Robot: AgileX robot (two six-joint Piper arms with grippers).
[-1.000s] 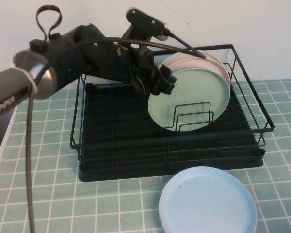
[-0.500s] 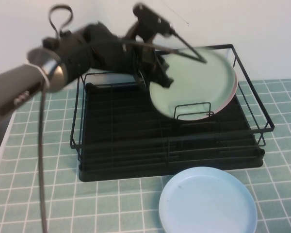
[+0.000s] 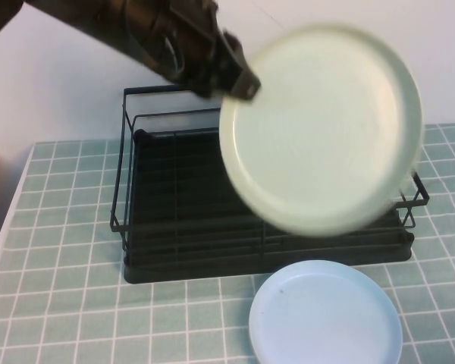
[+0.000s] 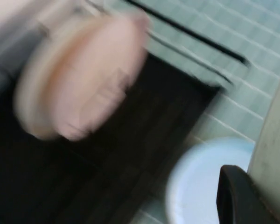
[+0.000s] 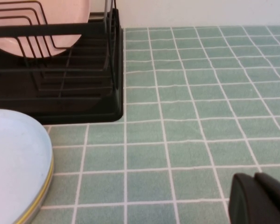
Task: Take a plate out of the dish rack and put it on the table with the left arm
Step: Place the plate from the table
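My left gripper (image 3: 239, 80) is shut on the rim of the pale mint-green plate (image 3: 322, 129) and holds it tilted in the air, well above the black wire dish rack (image 3: 182, 227). In the left wrist view one dark finger (image 4: 235, 193) presses against the plate's edge (image 4: 276, 140). The plate hides the rack's back right part in the high view. The teal tiled table (image 3: 61, 227) lies below. My right gripper (image 5: 263, 200) is low over the tiles to the right of the rack (image 5: 60, 70), its fingers together and empty; it is out of the high view.
A light blue plate (image 3: 326, 315) lies flat on the tiles in front of the rack, also seen from the right wrist (image 5: 14, 158). A pink plate (image 4: 84, 79) stands in the rack's dividers (image 5: 37, 28). A white wall is behind the rack.
The left arm has lifted the mint-green plate up and out of the rack's dividers, toward the camera. The pink plate stays in the rack.
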